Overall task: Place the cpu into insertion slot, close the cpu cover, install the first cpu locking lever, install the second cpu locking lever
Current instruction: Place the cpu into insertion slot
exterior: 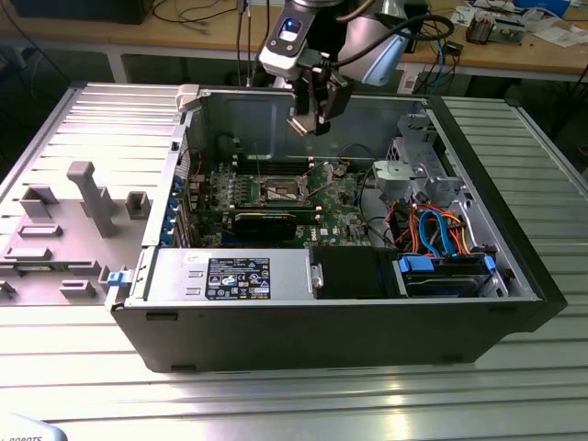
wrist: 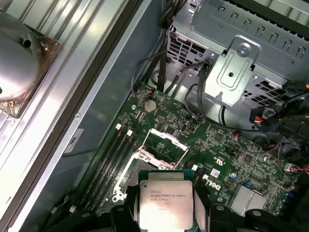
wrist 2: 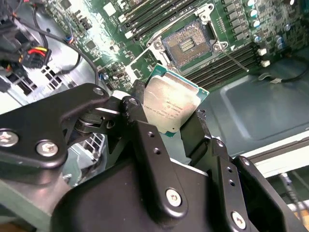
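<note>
Your arm comes down from above into the open computer case (exterior: 322,323), and the gripper (exterior: 310,124) hangs in the air over the green board (exterior: 342,217), pointing downward with a small lean. It touches nothing in the case.

The claw is narrowed on the cpu (wrist 2: 171,105): in the second wrist view you see one black finger (wrist 2: 139,99) against one edge and the other at the opposite edge, so the chip sits clamped between them. In the first wrist view the cpu (wrist: 165,203) is between the same two fingers (wrist: 129,209).

The chip is square, so you cannot name a long axis. Its silvery metal top faces up toward both wrist cameras, and a thin green border shows around this top. Its flat face lies about parallel to the board under it.

The cpu is well apart from the insertion slot (wrist 2: 188,46), which is uncovered, with its dark centre open to view. In the exterior view the insertion slot (exterior: 280,190) lies below the gripper. In the first wrist view the cpu cover (wrist: 169,138) stands raised just beyond the chip.
</note>
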### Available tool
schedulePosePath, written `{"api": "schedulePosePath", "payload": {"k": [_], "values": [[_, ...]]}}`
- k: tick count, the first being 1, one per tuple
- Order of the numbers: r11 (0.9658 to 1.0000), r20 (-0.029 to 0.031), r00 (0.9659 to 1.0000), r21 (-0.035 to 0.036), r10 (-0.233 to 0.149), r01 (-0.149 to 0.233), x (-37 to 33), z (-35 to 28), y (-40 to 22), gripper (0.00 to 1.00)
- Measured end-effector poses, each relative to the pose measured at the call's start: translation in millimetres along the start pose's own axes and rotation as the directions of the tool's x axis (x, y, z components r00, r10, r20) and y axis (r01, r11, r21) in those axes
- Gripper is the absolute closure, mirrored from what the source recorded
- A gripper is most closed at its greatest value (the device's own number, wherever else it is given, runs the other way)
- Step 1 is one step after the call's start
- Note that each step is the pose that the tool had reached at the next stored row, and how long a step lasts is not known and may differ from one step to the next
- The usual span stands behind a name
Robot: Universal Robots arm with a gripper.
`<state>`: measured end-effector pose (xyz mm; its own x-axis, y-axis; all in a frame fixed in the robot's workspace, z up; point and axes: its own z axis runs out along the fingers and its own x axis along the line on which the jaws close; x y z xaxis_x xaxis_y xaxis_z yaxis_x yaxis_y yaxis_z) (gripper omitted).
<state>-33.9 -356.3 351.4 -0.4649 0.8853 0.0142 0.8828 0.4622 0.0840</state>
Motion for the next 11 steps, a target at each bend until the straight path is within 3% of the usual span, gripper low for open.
{"api": "schedulePosePath", "payload": {"k": [4, 11], "values": [[0.9992, 0.0033, 0.9992, -0.0005, 0.039, -0.039, 0.0, 0.6, -0.1, 0.46], [0.999, 0.0037, 0.999, -0.0007, 0.044, -0.044, 0.0, 0.7, -0.1, 0.46]]}}
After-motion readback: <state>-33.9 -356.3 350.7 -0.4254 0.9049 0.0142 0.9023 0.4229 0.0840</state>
